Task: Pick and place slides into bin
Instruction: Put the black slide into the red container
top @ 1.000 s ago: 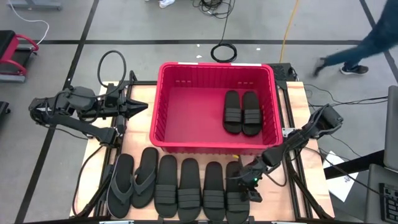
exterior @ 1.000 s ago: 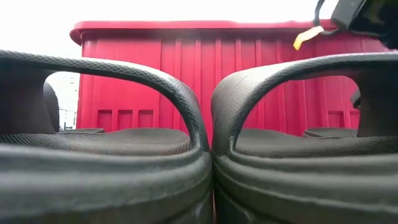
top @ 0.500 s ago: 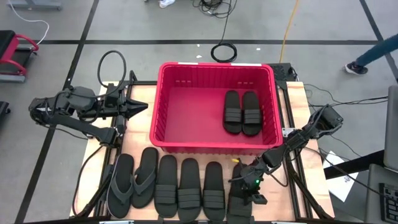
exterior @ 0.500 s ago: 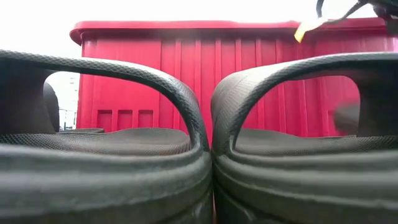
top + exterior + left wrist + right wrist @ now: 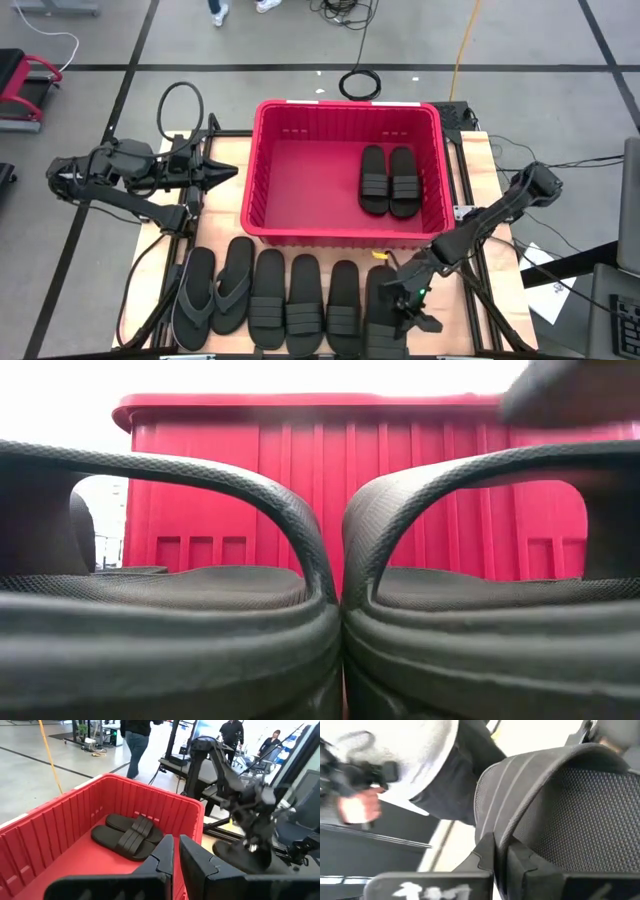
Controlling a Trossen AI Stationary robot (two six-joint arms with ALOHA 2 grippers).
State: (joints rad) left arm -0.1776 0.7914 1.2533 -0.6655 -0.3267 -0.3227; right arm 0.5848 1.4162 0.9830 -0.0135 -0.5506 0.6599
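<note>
The red bin (image 5: 300, 175) stands at the table's far middle with two black slides (image 5: 388, 180) lying side by side on its floor. In front of it a row of slides (image 5: 285, 300) lies flat on the table: two thong flip-flops (image 5: 215, 292) at the left, then three black ones. At the row's right end my right gripper (image 5: 402, 300) is shut on one more black slide (image 5: 378, 325), which is raised. My left gripper (image 5: 228, 171) waits shut beside the bin's left wall, touching nothing. My right gripper pinches the black slide's ribbed strap (image 5: 494, 822) between its two fingers, at one side of the strap close to where it meets the sole. The fingers come from the table's right side, slanting down. The slide is lifted clear of the table and tilted.
The low view is filled by two black slides (image 5: 170, 610) on the table with the bin's wall (image 5: 330, 480) behind them. A person (image 5: 410, 765) stands beyond the table in the right wrist view. Cables and frame rails (image 5: 465, 200) run along the table's right side.
My right gripper has shut on the rightmost slide's strap, then risen and rolled a little. The slide, which lay flat in the row, has come up off the table, tilted, and shifted slightly toward the table's near edge.
</note>
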